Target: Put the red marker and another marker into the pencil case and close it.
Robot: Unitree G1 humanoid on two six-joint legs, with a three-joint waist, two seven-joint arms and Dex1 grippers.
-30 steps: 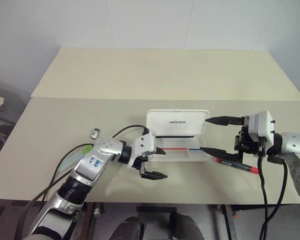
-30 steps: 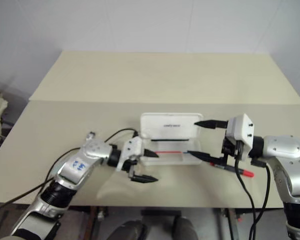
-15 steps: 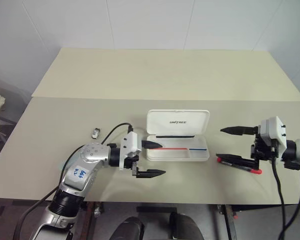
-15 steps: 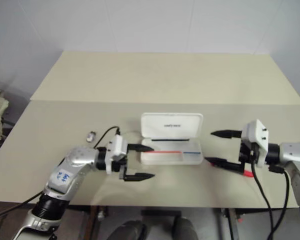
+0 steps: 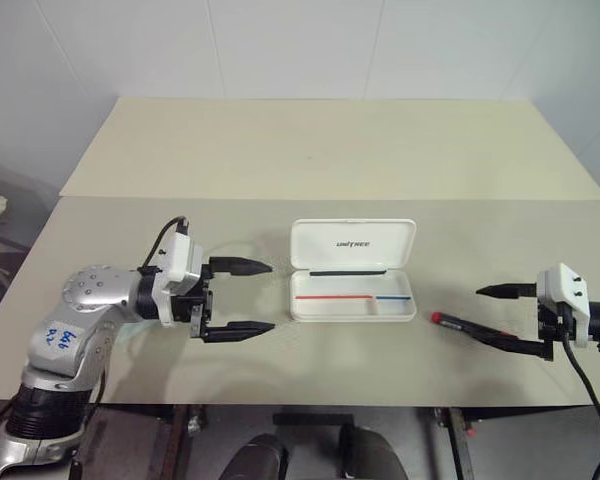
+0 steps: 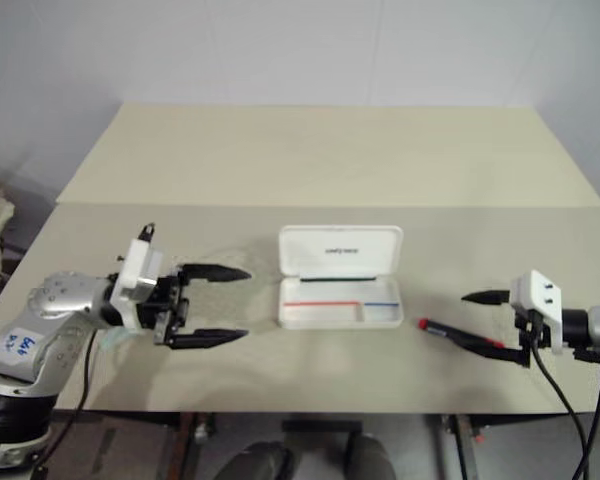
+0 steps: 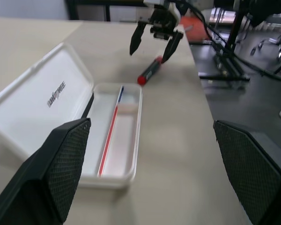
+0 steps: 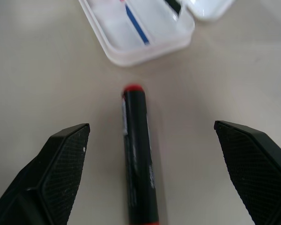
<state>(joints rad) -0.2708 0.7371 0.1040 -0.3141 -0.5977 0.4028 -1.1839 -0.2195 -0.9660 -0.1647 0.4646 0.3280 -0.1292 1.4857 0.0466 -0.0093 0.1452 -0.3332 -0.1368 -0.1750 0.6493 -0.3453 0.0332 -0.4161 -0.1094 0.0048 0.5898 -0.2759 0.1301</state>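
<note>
The pencil case (image 5: 352, 272) lies open at the table's middle, its white lid tilted back and a red-and-blue stripe in the tray. The red marker (image 5: 458, 324) lies on the table just right of the case, one red end pointing at it. My right gripper (image 5: 480, 312) is open low over the marker's far half, one finger on each side; in the right wrist view the marker (image 8: 138, 159) lies between the open jaws. My left gripper (image 5: 270, 297) is open and empty, left of the case, pointing at it. Another marker is out of view.
The table (image 5: 310, 150) stretches bare behind the case, with a seam across it. Its front edge runs close below both grippers. The left wrist view shows the open case (image 7: 61, 93), the marker (image 7: 150, 75) and my right gripper (image 7: 152, 47) beyond it.
My left gripper has drawn back leftward from the case and risen. My right gripper has moved right and down along the red marker. Both stayed open; case and marker lie as before.
</note>
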